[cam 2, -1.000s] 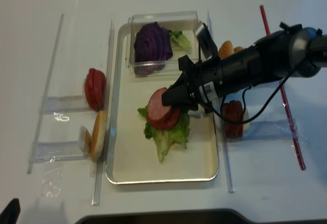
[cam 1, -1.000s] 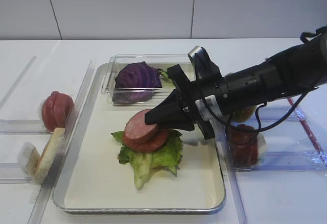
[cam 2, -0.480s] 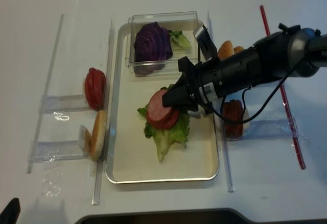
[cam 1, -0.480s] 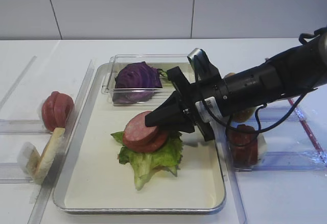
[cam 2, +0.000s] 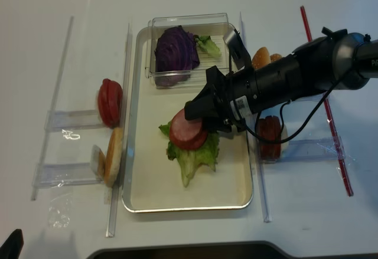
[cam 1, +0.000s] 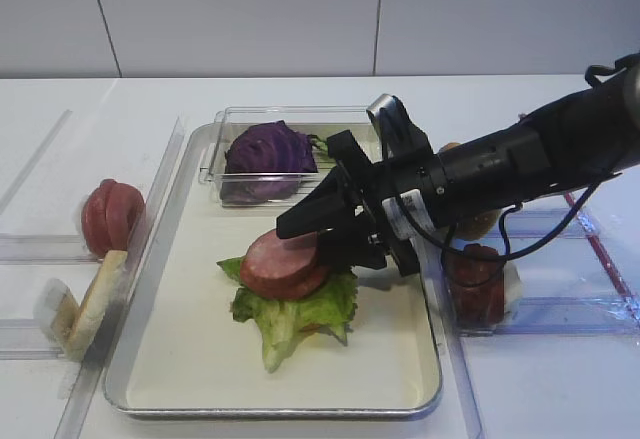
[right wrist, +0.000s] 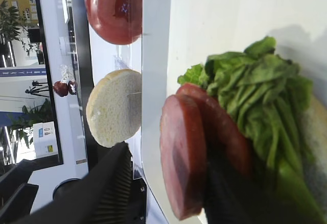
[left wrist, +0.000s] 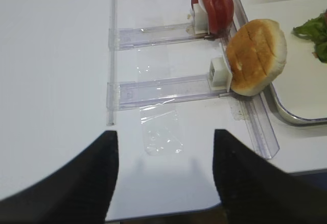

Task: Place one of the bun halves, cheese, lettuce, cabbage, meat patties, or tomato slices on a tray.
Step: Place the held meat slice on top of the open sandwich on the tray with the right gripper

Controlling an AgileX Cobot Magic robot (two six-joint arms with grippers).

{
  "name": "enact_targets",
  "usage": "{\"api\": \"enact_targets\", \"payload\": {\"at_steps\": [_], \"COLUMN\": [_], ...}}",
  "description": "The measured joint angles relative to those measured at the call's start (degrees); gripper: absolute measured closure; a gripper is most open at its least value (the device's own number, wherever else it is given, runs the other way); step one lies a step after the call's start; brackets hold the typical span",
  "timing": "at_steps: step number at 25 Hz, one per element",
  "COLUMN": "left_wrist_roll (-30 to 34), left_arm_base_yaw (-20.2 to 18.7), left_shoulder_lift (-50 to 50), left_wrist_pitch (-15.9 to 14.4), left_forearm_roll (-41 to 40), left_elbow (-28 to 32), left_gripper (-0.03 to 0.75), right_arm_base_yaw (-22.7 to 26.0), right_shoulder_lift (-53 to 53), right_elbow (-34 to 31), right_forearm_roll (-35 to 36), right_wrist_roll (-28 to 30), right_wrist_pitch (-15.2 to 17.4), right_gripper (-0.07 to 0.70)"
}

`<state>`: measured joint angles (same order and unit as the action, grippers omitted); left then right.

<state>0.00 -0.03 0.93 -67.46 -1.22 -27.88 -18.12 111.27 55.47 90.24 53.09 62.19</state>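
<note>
In the exterior high view, the right end effector (cam 1: pixel 318 231) is seen with its jaws spread apart above the meat patties (cam 1: pixel 283 264), which lie stacked on the lettuce (cam 1: pixel 295 317) inside the tray (cam 1: pixel 150 299); nothing is gripped.

In the right wrist view, the upper patty (right wrist: pixel 182 155) is shown lying flat on the lower one. It is judged firm yet slightly rubbery, light and smooth-faced, best taken across its rim; the lettuce is judged limp and easily torn.

In the left wrist view, the left end effector (left wrist: pixel 163 175) is seen wide open and empty above the worktop (left wrist: pixel 56 55), near a bun half (left wrist: pixel 255 55).

In the realsense view, the cabbage (cam 2: pixel 176 51) is seen well apart from the patties.
</note>
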Motion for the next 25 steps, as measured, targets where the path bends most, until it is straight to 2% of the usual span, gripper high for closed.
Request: {"api": "enact_targets", "payload": {"at_steps": [5, 7, 12, 15, 19, 25], "left_wrist_roll": [0.0, 0.0, 0.0, 0.0, 0.0, 0.0], "left_arm_base_yaw": [0.0, 0.0, 0.0, 0.0, 0.0, 0.0], "left_shoulder_lift": [0.0, 0.0, 0.0, 0.0, 0.0, 0.0], "left_wrist_pitch": [0.0, 0.0, 0.0, 0.0, 0.0, 0.0], "left_forearm_roll": [0.0, 0.0, 0.0, 0.0, 0.0, 0.0], "left_elbow": [0.0, 0.0, 0.0, 0.0, 0.0, 0.0], "left_gripper": [0.299, 0.299, 0.299, 0.299, 0.299, 0.299], "right_arm_base_yaw": [0.0, 0.0, 0.0, 0.0, 0.0, 0.0], "right_shoulder_lift": [0.0, -0.83, -3.86, -4.79, -5.7, -6.65], "right_elbow": [0.0, 0.0, 2.27, 3.91, 5.47, 9.42], "right_forearm_roll": [-0.13, -1.52, -11.93, -16.55, -18.32, -24.85], "right_wrist_roll": [-0.29, -1.12, -7.36, -10.45, -12.32, -17.95], "right_wrist_pitch": [-0.39, -1.86, -5.76, -6.2, -6.58, -4.51], "right_gripper": [0.258, 0.258, 0.258, 0.258, 0.258, 0.258]}}
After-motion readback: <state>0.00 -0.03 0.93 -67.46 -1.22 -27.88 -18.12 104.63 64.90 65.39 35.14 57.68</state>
